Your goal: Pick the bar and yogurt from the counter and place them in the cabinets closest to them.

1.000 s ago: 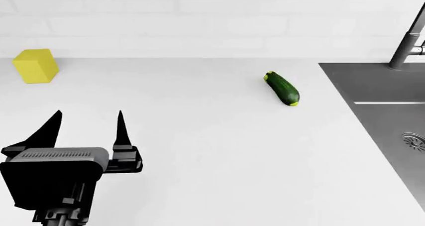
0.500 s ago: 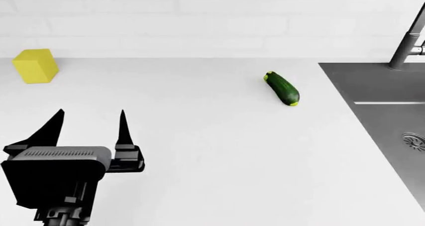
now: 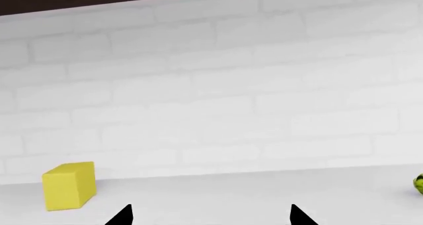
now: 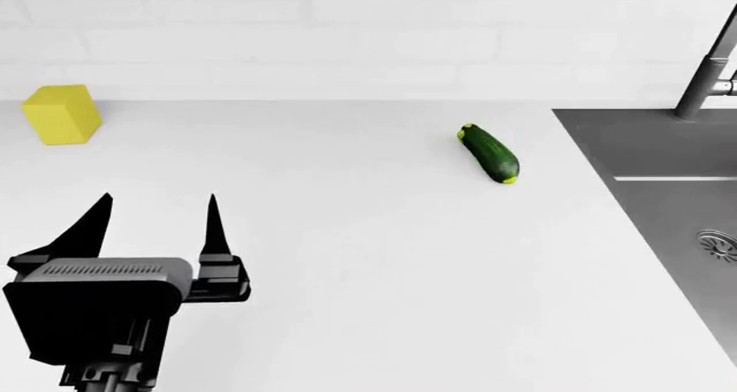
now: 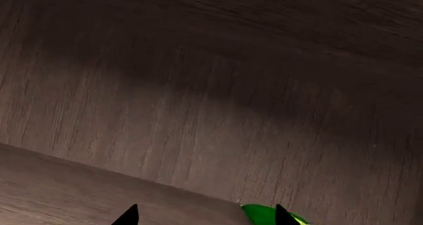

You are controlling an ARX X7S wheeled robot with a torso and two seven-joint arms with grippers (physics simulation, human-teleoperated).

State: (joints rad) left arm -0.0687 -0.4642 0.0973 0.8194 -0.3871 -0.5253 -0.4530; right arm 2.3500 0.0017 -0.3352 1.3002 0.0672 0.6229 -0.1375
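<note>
The bar and yogurt are not showing anywhere; the left gripper [image 4: 155,215] is hanging with fingers apart over the bare counter [image 4: 368,262], a yellow block [image 4: 60,113] far ahead, so it probably needs to search first

zucchini [image 3: 419,184] and green thing [image 5: 268,216] cut off by edges

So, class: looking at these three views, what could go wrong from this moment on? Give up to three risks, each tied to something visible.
1. Neither a bar nor a yogurt cup shows; the open left gripper might wrongly go for the yellow block or the zucchini.
2. The right gripper is out of the head view, close to brown wood-grained surfaces, so it may bump them unseen.
3. A green object sits at its fingertips; a careless move could knock it.
</note>
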